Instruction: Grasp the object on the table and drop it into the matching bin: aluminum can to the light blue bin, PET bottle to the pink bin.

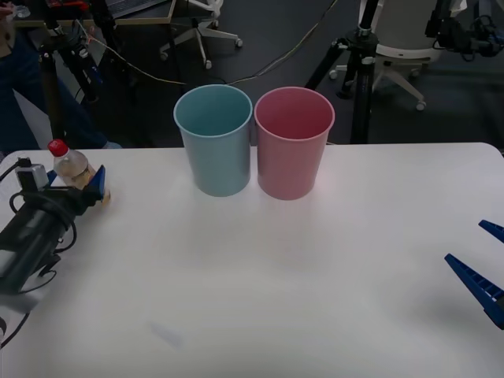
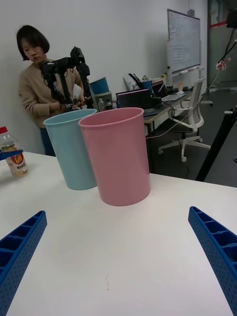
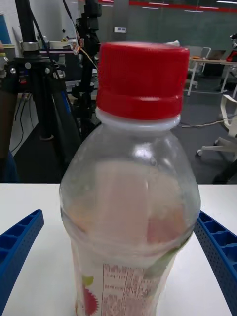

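The PET bottle (image 1: 61, 161), clear with a red cap and a white, orange and red label, stands upright on the table (image 1: 276, 276) at the far left. My left gripper (image 1: 75, 181) is open around it, one blue finger on each side. In the left wrist view the bottle (image 3: 131, 197) stands close up between the fingers (image 3: 17, 252), and a gap shows on at least one side. The light blue bin (image 1: 214, 140) and the pink bin (image 1: 293, 143) stand side by side at the back centre. My right gripper (image 1: 482, 253) hangs open at the right edge, holding nothing.
In the right wrist view the pink bin (image 2: 118, 154) is nearer, the light blue bin (image 2: 71, 148) is behind it, and the bottle (image 2: 12, 158) is farther off. Tripods, chairs and a person stand beyond the table's far edge.
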### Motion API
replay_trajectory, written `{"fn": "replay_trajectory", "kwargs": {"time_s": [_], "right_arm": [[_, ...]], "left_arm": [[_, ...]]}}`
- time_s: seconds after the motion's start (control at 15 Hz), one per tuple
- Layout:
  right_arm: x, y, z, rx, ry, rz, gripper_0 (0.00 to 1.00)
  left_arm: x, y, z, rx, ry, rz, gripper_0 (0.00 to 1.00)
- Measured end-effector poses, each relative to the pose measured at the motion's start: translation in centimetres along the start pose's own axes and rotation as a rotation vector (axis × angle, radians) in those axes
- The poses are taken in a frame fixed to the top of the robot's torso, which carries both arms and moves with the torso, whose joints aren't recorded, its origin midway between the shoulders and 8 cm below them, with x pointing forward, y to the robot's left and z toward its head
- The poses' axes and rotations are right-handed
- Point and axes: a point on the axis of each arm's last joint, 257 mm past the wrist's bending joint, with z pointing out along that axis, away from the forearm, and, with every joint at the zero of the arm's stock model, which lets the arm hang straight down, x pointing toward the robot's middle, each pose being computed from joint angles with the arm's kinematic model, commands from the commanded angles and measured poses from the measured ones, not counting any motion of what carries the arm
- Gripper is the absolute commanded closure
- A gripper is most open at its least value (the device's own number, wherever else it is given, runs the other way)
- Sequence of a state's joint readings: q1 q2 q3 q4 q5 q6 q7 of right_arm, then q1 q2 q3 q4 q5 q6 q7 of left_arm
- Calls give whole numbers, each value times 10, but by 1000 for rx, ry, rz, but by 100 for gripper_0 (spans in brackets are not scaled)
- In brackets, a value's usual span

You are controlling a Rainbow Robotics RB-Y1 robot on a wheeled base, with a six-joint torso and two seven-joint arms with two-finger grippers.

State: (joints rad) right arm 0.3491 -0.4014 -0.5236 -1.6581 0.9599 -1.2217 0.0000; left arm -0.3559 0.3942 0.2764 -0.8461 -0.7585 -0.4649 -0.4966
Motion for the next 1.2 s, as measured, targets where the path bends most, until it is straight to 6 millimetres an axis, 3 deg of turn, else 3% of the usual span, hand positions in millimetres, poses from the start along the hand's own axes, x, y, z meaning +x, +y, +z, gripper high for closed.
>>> {"fn": "replay_trajectory", "kwargs": {"time_s": [0.13, 0.2, 0.27, 0.4, 1.2], "right_arm": [[0, 0, 0, 0, 0, 0, 0], [0, 0, 0, 0, 0, 0, 0], [0, 0, 0, 0, 0, 0, 0], [0, 0, 0, 0, 0, 0, 0], [0, 0, 0, 0, 0, 0, 0]], "left_arm": [[-3, 1, 8, -22, 7, -11, 0], [-4, 2, 10, -32, 10, -16, 4], [-5, 2, 12, -39, 12, -18, 13], [-8, 2, 15, -44, 13, -18, 100], [-13, -7, 15, -12, -3, -17, 100]]}}
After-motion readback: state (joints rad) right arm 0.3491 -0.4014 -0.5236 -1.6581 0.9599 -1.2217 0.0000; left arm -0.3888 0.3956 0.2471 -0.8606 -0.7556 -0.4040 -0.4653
